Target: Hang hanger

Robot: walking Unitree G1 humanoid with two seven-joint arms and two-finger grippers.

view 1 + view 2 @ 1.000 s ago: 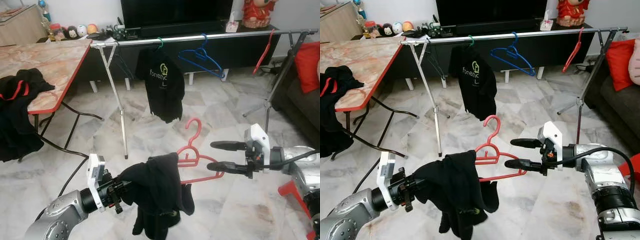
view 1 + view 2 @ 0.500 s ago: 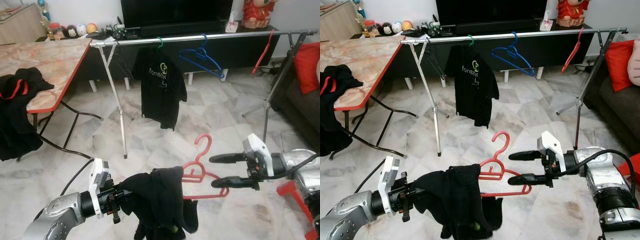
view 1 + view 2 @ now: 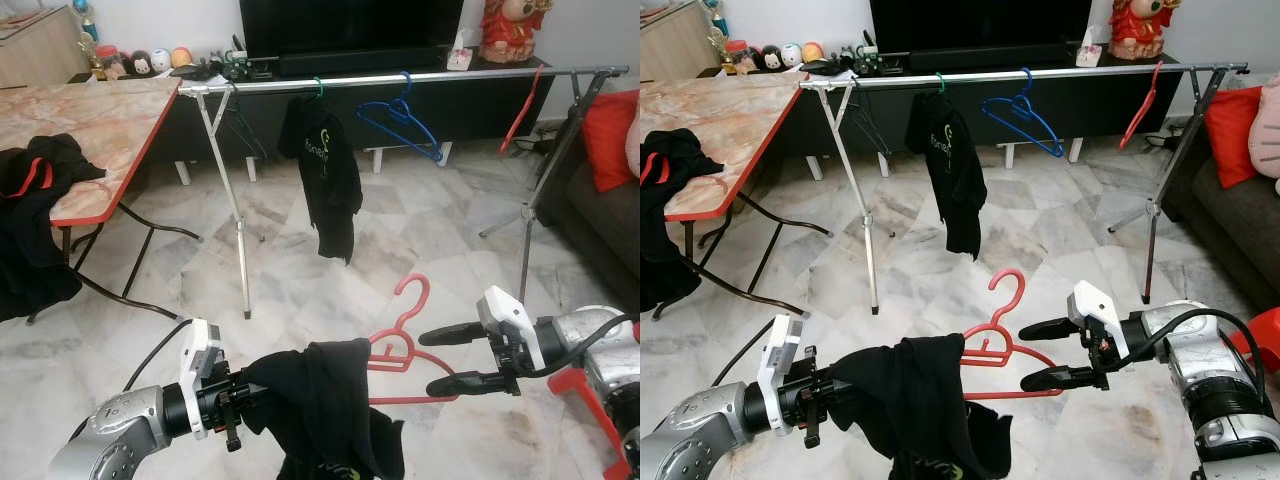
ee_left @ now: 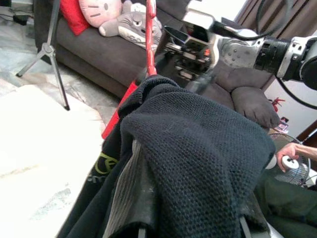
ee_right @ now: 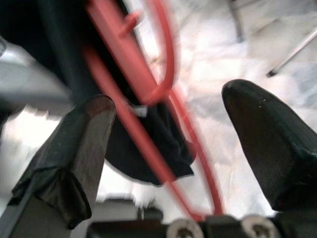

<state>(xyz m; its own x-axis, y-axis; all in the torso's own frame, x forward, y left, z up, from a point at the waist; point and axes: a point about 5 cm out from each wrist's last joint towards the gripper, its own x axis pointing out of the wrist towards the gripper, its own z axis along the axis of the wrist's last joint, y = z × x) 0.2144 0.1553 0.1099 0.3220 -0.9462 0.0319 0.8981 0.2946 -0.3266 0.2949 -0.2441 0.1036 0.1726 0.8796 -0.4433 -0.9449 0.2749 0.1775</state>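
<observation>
Rail: we face a long silver clothes rail [image 3: 400,78] on tripod legs; a black shirt on a green hanger [image 3: 325,165], a blue hanger [image 3: 402,115] and a red one hang from it.
Table: a marble-topped table [image 3: 90,120] stands to our left, dark clothes draped over its edge.
Garment: our black garment [image 3: 325,410] hangs bunched over the left gripper [image 3: 840,395]; whether those fingers are closed we cannot tell, as cloth covers them.
Red hanger: the red hanger [image 3: 400,345] juts from the garment, hook upward, its lower bar near our right gripper [image 3: 440,358] and between its fingers in the right wrist view.
Right fingers: spread apart, clasping nothing.
Change: the hung shirt has swung edge-on, and both arms now sit lower in view.
</observation>
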